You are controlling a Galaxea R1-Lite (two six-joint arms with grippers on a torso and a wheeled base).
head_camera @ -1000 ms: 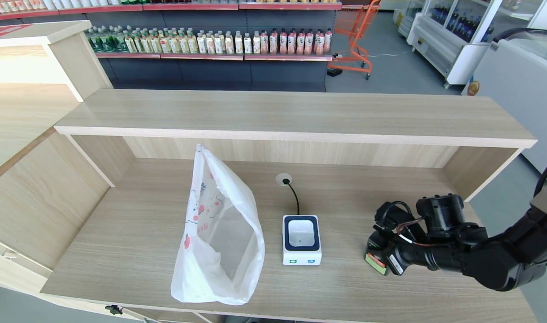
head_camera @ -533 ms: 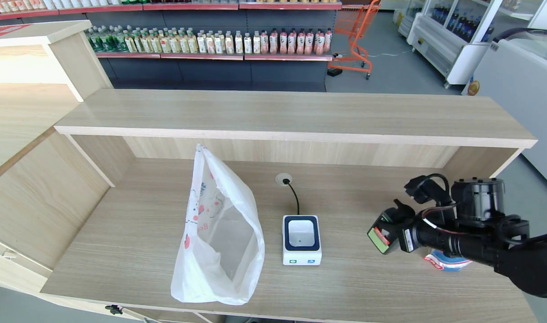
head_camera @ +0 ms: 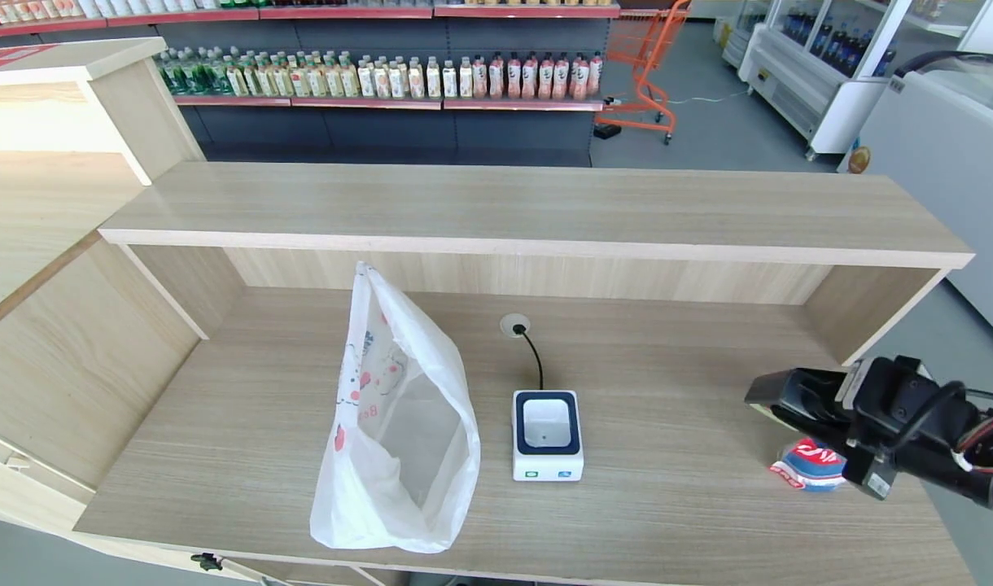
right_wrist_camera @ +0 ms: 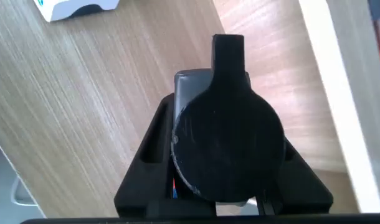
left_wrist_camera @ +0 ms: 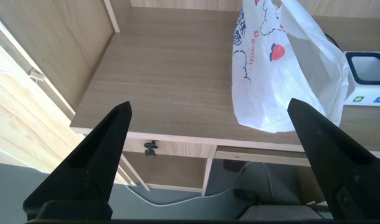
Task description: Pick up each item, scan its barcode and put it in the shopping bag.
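A white plastic shopping bag [head_camera: 399,431] with red print stands open on the wooden counter [head_camera: 667,513], left of the white barcode scanner [head_camera: 548,435]. A small red, blue and white packet [head_camera: 806,465] lies near the counter's right end. My right gripper [head_camera: 777,395] hovers just above and behind the packet, pointing left. In the right wrist view a dark round shape [right_wrist_camera: 227,143] blocks the gripper's tip, with the scanner's corner [right_wrist_camera: 71,7] beyond. My left gripper [left_wrist_camera: 205,162] hangs open and holds nothing, above and in front of the counter's front edge, near the bag [left_wrist_camera: 283,81] and the scanner [left_wrist_camera: 369,74].
A raised wooden ledge [head_camera: 537,203] runs along the back of the counter, with side walls at both ends [head_camera: 871,309]. The scanner's black cable [head_camera: 533,350] leads to a grommet behind it. Bare counter lies between scanner and packet.
My right arm has risen from the counter just right of the scanner and swung right, rolling its wrist. The packet has come into sight beneath it.
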